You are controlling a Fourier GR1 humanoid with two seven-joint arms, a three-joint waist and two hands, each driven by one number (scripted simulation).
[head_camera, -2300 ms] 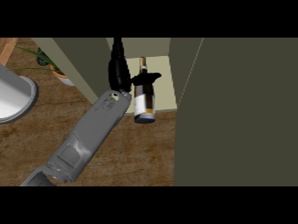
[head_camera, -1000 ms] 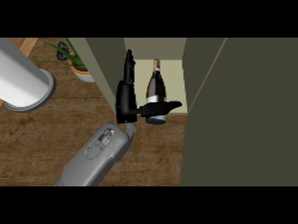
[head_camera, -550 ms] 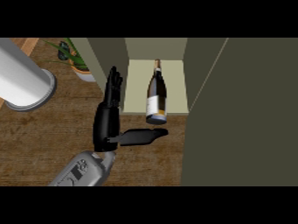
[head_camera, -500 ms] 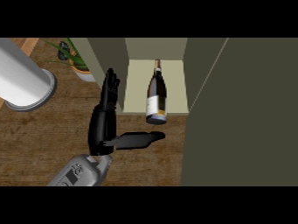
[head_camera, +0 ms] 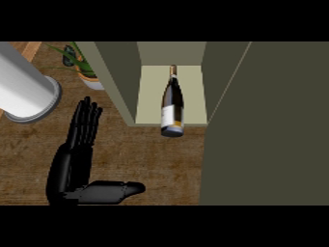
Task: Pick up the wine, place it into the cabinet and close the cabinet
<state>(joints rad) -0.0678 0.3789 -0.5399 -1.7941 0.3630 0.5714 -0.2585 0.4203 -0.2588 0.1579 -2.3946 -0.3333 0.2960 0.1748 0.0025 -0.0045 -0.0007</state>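
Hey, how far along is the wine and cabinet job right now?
Done: the wine bottle sits inside the cabinet, its base at the shelf's front edge. In hand: nothing. The left hand is open over the counter, apart from the bottle. Left: shutting the cabinet door, which stands open at the right.

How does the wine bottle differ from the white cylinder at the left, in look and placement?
The wine bottle is dark and slim; the white cylinder is pale and much broader. The wine bottle lies inside the cabinet, its base past the shelf's front edge; the white cylinder is outside, on the wooden counter. Neither is touched by the robot hand, which is open.
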